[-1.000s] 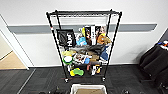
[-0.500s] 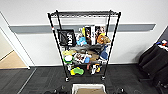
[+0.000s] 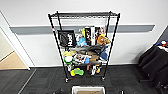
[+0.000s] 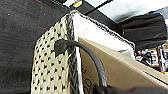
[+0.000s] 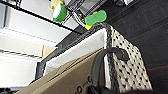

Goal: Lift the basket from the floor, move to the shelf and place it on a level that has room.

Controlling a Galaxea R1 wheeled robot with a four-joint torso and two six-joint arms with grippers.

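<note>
The basket (image 3: 88,89), a cardboard box (image 4: 120,67) inside, hangs low in front of the shelf (image 3: 83,45), above the floor (image 3: 37,80), both loop handles drawn taut toward the wrists; whether the fingers pinch them I cannot tell. Keep it level and raise it toward the bare top level (image 3: 85,14). Since the earlier frames the shelf looks about the same size and the basket sits lower in view.

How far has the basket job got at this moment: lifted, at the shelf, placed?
Lifted, it seems: in both wrist views the basket hangs by its loop handles above the carpet. The robot faces the shelf with the basket's rim low in the head view. Placing remains: the top level is bare, the lower tiers crowded.
</note>
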